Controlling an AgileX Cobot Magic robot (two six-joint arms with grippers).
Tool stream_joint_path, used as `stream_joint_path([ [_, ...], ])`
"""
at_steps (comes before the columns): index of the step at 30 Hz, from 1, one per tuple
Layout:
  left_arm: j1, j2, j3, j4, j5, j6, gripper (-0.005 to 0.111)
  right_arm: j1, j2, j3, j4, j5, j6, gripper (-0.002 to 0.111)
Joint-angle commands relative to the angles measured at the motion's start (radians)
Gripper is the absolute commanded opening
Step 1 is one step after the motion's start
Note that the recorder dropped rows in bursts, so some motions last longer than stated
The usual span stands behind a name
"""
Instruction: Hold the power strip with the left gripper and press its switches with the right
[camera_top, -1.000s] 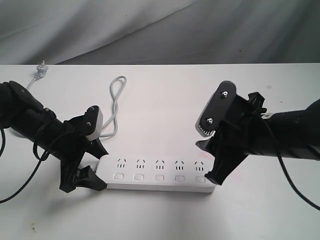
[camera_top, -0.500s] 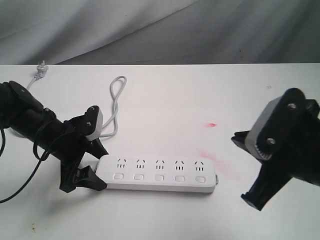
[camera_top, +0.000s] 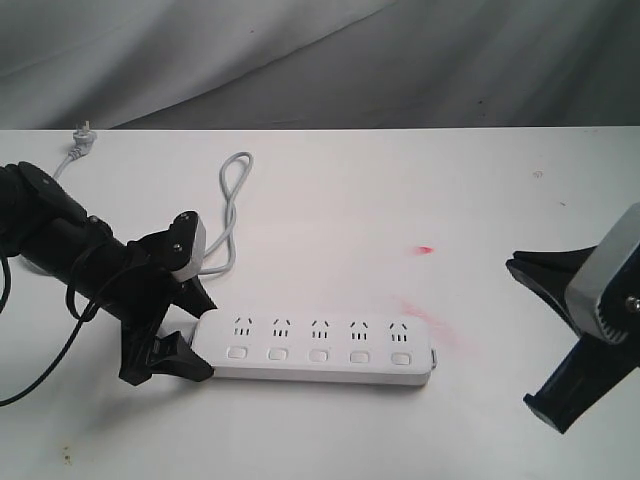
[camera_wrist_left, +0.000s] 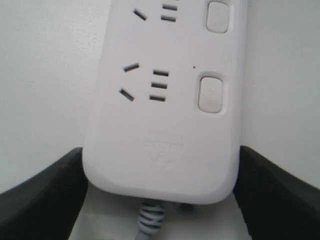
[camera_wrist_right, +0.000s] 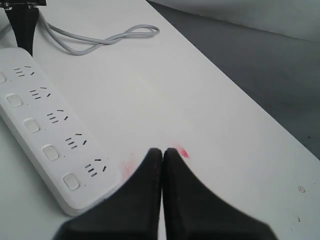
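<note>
The white power strip (camera_top: 320, 342) lies flat on the table, and its five switches (camera_top: 318, 355) run in a row along the near side. My left gripper (camera_top: 207, 338) is shut on the strip's cord end. One black finger (camera_wrist_left: 42, 197) presses each long side of the power strip (camera_wrist_left: 165, 125), with a switch (camera_wrist_left: 212, 93) in close view. My right gripper (camera_top: 556, 404) hangs at the far right, well apart from the strip. Its fingertips (camera_wrist_right: 155, 156) are pressed together on nothing, above the table beside the power strip (camera_wrist_right: 45, 135).
The grey cord (camera_top: 232, 200) loops back behind the strip to a plug (camera_top: 82, 135) at the table's far left edge. Red smudges (camera_top: 425, 249) mark the white table (camera_top: 330, 440) near the strip's right end. A grey cloth backdrop (camera_top: 320, 60) hangs behind.
My right gripper has risen from above the strip's right end and drawn away to the right edge of the view. The left gripper and the strip have not moved.
</note>
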Motion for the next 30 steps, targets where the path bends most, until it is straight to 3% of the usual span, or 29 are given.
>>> stream_joint_path([
  [1,0.002,-0.002,-0.003,-0.003,0.013,-0.001,0.050,0.000,-0.004,0.005,0.007,-0.010,0.004,0.000],
  [11,0.002,-0.002,-0.003,-0.003,0.013,-0.001,0.050,0.000,-0.046,0.015,0.007,0.000,0.004,0.000],
  [20,0.002,-0.002,-0.003,-0.003,0.013,-0.001,0.050,-0.011,-0.219,0.150,0.062,-0.017,0.024,0.000],
  [24,0.002,-0.002,-0.003,-0.003,0.013,-0.001,0.050,-0.062,-0.353,0.177,0.062,-0.013,0.024,0.000],
  [30,0.002,-0.002,-0.003,-0.003,0.013,-0.001,0.050,-0.223,-0.505,0.180,0.062,0.061,0.024,0.000],
])
